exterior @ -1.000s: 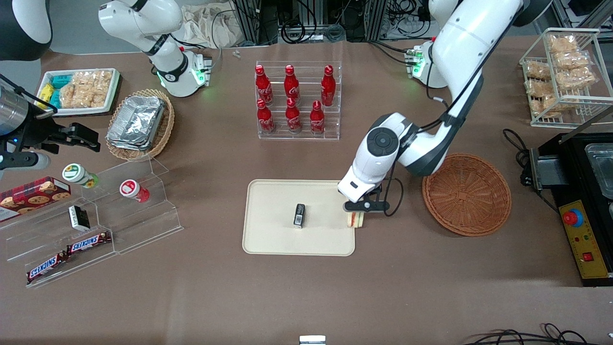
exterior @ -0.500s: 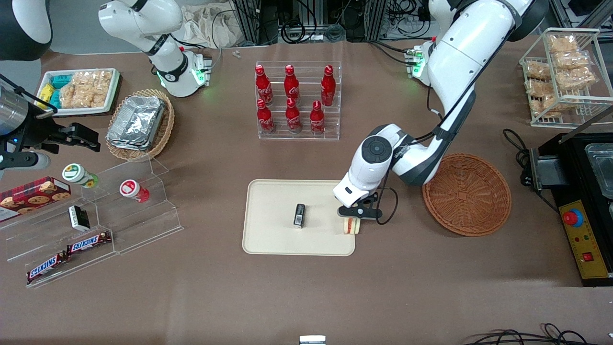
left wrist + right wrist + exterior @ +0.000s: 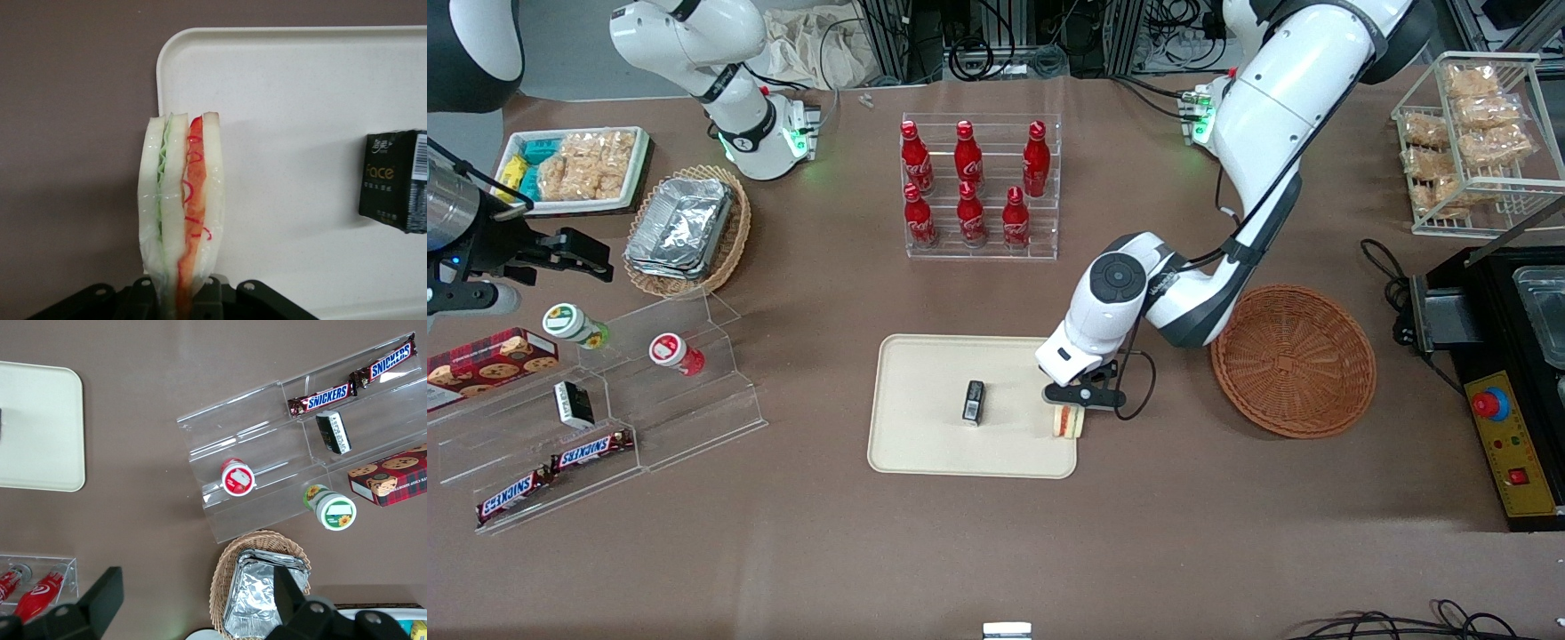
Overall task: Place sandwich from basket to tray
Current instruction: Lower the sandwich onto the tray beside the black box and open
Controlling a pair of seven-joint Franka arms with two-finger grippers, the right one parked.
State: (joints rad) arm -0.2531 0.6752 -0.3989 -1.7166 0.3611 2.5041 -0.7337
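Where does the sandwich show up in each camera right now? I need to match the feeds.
Front view: the sandwich hangs in the claw over the tray, at the tray's edge toward the basket.
Left wrist view: the sandwich stands on edge, pinched by the claw, overlapping the tray's rim.
Right wrist view: not in it.
Shared landmark: the cream tray, whose corner also shows in the right wrist view.

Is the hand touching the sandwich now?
Touching. In the left wrist view the sandwich stands upright, its lower end pinched between the fingers of the hand, above the tray edge.
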